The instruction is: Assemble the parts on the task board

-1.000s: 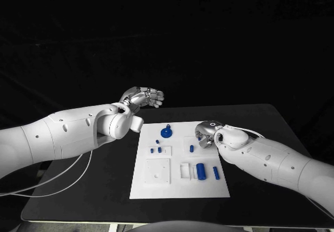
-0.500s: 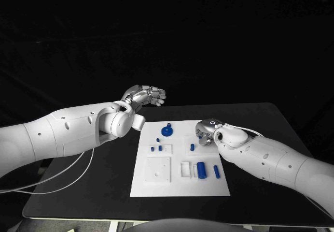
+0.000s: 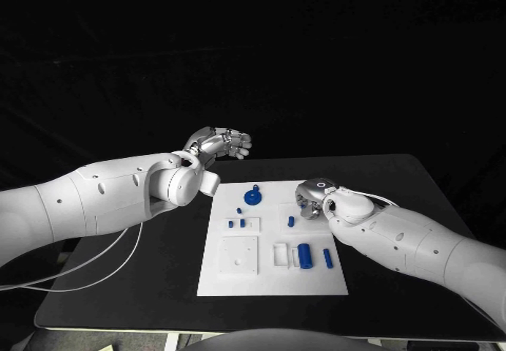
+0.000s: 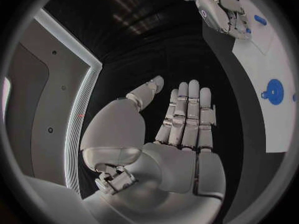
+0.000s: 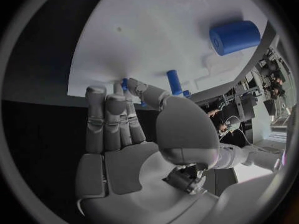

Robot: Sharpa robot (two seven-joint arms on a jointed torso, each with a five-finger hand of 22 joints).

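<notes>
The white task board [image 3: 269, 281] lies mid-table. On it sit a round blue part [image 3: 253, 197], a thick blue cylinder [image 3: 303, 256], a thin blue peg [image 3: 327, 259] and several small blue pegs [image 3: 231, 226]. My right hand [image 3: 312, 197] is down at the board's far right. In the right wrist view its thumb and fingertips [image 5: 118, 92] pinch a small blue part [image 5: 124, 83] against the board [image 5: 156, 30], beside a blue peg [image 5: 175, 82]. My left hand [image 3: 219, 141] hovers beyond the board's far left corner, part open, fingers bent, holding nothing [image 4: 181, 129].
A raised white square block [image 3: 239, 256] and a small white holder [image 3: 281, 256] stand on the board's near half. Black table [image 3: 401, 183] surrounds the board. My right forearm [image 3: 411, 245] crosses the board's right side.
Almost nothing differs. My right hand has stayed at about the same place on the board. My left hand stays where it was.
</notes>
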